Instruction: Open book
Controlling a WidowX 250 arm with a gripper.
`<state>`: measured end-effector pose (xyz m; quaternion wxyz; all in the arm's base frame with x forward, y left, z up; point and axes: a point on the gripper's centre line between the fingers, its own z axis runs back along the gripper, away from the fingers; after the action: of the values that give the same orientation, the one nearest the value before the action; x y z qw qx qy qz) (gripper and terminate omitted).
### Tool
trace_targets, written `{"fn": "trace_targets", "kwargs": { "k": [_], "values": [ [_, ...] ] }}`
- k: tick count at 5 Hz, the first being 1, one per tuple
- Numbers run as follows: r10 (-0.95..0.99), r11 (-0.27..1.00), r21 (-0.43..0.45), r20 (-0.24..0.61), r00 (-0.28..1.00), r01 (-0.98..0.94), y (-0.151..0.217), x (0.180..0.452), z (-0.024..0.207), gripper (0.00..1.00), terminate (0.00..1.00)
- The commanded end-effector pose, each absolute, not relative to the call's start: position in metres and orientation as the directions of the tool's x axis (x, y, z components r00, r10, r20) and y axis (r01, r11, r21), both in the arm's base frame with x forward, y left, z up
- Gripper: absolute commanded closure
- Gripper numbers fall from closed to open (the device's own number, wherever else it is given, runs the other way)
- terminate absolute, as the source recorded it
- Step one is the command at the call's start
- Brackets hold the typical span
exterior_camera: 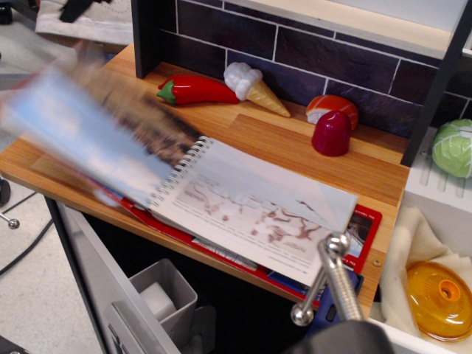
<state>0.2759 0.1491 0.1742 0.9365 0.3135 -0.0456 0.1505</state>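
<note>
The book (pixel 258 214) lies open on the wooden table's front edge. Its white spiral binding (pixel 181 172) runs down the middle. The right-hand illustrated page lies flat, with the red cover (pixel 366 221) showing under it. The left-hand pages (pixel 88 136) are a motion blur, swung over to the left and low over the table. Only a dark sliver of my gripper (pixel 80 7) shows at the top left edge, well above the blurred pages and apart from them. Its jaws cannot be made out.
A red toy pepper (pixel 195 90), ice-cream cone (pixel 254 87), sushi piece (pixel 333 108) and dark red cup (pixel 332 134) stand along the back wall. A green cabbage (pixel 453 146) and orange lid (pixel 441 299) sit at the right. A metal lever (pixel 330 284) rises in the foreground.
</note>
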Motion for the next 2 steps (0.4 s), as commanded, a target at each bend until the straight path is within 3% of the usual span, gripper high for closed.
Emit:
{"fn": "trace_targets", "kwargs": {
  "k": [1,2],
  "values": [
    [0.397,0.758,0.510,0.135,0.908,-0.407,0.185,0.274,0.191,0.00,0.00],
    [0.274,0.897,0.326,0.119,0.954,-0.298,0.163,0.282,0.201,0.00,0.00]
  ]
}}
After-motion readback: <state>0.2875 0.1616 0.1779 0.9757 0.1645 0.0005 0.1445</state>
